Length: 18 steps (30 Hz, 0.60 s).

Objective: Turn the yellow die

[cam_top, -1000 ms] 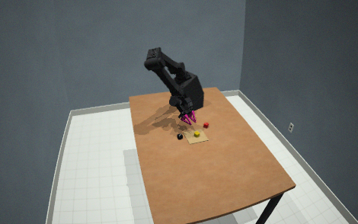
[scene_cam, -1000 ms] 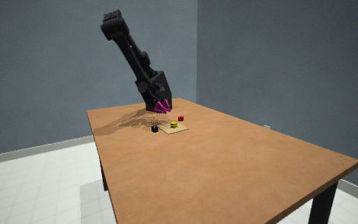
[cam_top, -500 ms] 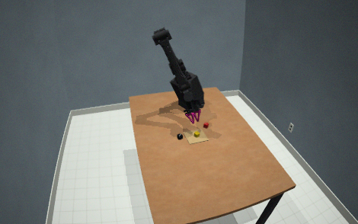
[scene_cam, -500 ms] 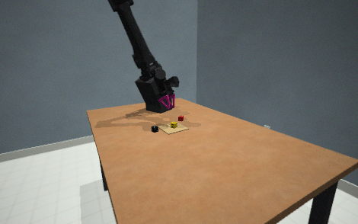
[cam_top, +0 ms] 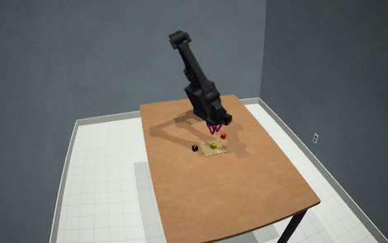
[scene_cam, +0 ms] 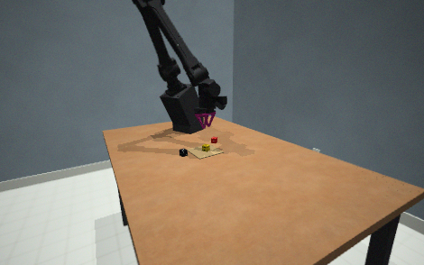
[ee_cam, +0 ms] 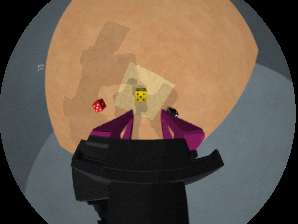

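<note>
- Yellow die (ee_cam: 140, 95) flat on mat (ee_cam: 158, 90), fully inside edges, free of gripper (ee_cam: 145, 124).
- Gripper raised above table, fingers part spread, nothing between.
- Red die (ee_cam: 99, 106) & black die (cam_top: 195, 148) off mat, apart.
- Pips too small: top-face match w/ red unconfirmed.
- If matched, nothing left.

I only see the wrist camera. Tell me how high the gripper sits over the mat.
Observer: The gripper hangs well above the table, clear of the mat, fingers apart with nothing between them.
Operator: Report the black die. A finger hides most of it here.
Observer: The black die lies on bare table just off the mat's edge, on the far side of the mat from the red die.
Operator: Describe the arm.
Observer: The arm rises steeply above the table's far end, and the gripper hangs from a bulky black block at its lower end.
</note>
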Motion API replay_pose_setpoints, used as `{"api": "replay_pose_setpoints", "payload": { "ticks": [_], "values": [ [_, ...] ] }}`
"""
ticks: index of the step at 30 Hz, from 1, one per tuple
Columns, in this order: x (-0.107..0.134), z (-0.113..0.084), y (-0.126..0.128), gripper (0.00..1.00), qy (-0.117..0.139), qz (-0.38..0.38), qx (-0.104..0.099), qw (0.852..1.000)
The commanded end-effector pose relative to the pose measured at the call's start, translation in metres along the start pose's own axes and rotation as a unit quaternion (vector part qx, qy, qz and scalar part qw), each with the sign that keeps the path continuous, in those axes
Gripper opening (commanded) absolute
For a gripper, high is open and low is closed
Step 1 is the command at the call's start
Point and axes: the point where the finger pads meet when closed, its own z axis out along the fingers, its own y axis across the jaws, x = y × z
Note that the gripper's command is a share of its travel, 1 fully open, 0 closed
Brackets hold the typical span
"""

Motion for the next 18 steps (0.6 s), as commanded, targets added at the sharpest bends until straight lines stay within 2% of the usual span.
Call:
{"api": "replay_pose_setpoints", "payload": {
  "ticks": [1, 2, 3, 7, 18],
  "values": [
    [0.02, 0.009, 0.011, 0.45, 0.032, 0.015, -0.017, 0.999],
    [0.02, 0.009, 0.011, 0.45, 0.033, 0.015, -0.017, 0.999],
    [0.02, 0.009, 0.011, 1.0, 0.033, 0.015, -0.017, 0.999],
    [0.007, 0.007, 0.002, 1.0, 0.02, 0.022, -0.01, 1.0],
    [0.009, 0.008, 0.004, 1.0, 0.022, 0.019, -0.011, 1.0]
  ]
}}
